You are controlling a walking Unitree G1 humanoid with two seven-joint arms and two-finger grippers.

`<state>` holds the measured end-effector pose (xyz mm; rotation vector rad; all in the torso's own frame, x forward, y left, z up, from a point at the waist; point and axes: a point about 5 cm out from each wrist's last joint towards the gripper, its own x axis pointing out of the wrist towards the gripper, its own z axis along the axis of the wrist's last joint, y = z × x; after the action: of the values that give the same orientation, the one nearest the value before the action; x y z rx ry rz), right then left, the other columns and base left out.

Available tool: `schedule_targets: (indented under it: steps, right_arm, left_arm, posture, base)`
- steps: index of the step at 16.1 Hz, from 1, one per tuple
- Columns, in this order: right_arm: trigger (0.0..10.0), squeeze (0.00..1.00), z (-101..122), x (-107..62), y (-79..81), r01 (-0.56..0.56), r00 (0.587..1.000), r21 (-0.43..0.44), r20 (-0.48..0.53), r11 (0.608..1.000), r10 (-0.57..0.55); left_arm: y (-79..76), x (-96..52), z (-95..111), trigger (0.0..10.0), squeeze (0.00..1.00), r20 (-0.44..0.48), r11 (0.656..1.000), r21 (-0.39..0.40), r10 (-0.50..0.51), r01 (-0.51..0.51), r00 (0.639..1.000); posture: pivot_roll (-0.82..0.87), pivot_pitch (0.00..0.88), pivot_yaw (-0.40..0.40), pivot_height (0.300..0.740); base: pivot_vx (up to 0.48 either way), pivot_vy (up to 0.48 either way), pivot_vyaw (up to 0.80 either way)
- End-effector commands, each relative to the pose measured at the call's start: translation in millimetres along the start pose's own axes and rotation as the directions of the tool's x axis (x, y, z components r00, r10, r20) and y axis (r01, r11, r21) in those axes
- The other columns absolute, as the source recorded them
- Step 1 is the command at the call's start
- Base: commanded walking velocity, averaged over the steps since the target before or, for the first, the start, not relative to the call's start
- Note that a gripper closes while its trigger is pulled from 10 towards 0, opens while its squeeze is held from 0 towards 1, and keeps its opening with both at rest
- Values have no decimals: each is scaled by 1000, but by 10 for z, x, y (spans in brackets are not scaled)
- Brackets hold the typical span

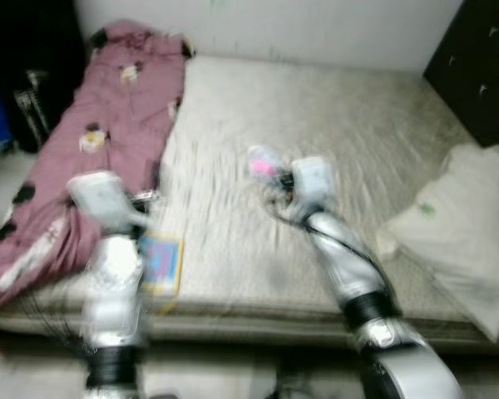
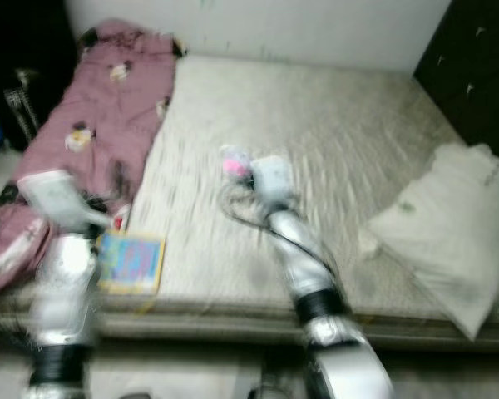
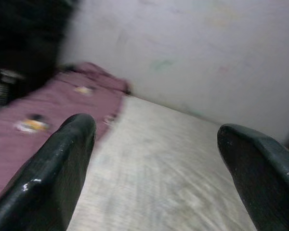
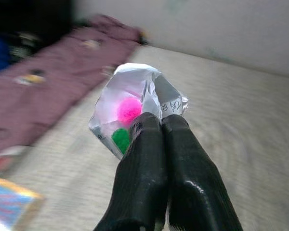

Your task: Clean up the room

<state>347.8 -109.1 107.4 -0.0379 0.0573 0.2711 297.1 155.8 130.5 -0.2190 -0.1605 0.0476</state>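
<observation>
Spanning most of the head views: a bed (image 1: 333, 116) with a bare, pale grey mattress, its near edge running across the bottom and its far edge against a white wall (image 1: 274, 25).
Blanket: a mauve blanket (image 1: 108, 125) with small printed patches lies in a long heap along the bed's left edge, from the far left corner down to the near left corner, where it hangs over the side.
Pillow: a white pillow (image 1: 457, 233) sits at the bed's right edge near the near right corner, beside a dark panel (image 1: 478, 66).
Right arm: silver, reaching from the near edge toward the middle of the mattress.
Left arm: raised over the near left corner, next to the blanket.
Book: a flat blue and yellow item, probably a thin book (image 2: 131, 262) though blur hides its cover, lies at the near edge close to the left arm.
Left gripper (image 3: 154, 159): fingers spread wide apart with nothing between them, pointing along the mattress toward the wall.
Right gripper (image 4: 161, 120): fingers pressed together, pinching the edge of the bag.
Bag: a small clear plastic bag (image 4: 127, 103) holding a pink pom-pom (image 4: 129, 109) and a green one (image 4: 120, 138), held up over the middle of the bed.
</observation>
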Motion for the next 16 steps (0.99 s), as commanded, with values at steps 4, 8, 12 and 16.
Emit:
schedule_targets:
  steps: [4, 8, 12, 16]
  right_arm:
    - [10000, 0, 59, 41, 87, -9, 1000, 21, 21, 1000, 9]
    - [10000, 0, 33, 43, 68, 2, 1000, 32, 1, 999, -2]
    - [10000, 0, 30, 47, 82, -14, 1000, 17, -2, 1000, 14]
    - [10000, 0, 28, 51, 91, -26, 1000, 9, -2, 1000, 26]
  left_arm:
    - [117, -2, 19, 10000, 0, -4, 999, 14, 33, -33, 999]
    - [107, 1, 14, 10000, 0, -9, 1000, 3, 27, -27, 1000]
    - [95, 2, 7, 10000, 0, -12, 1000, -4, 30, -30, 999]
    - [92, 7, 3, 10000, 0, -11, 999, -7, 31, -31, 999]
  posture:
    - [89, 0, -68, 740]
    - [87, 0, -67, 740]
    - [86, 0, -73, 740]
    - [86, 0, -75, 740]
  base:
    - [0, 0, 0]
    - [0, 317, -570]
    - [0, 480, -200]
    - [0, 480, 0]
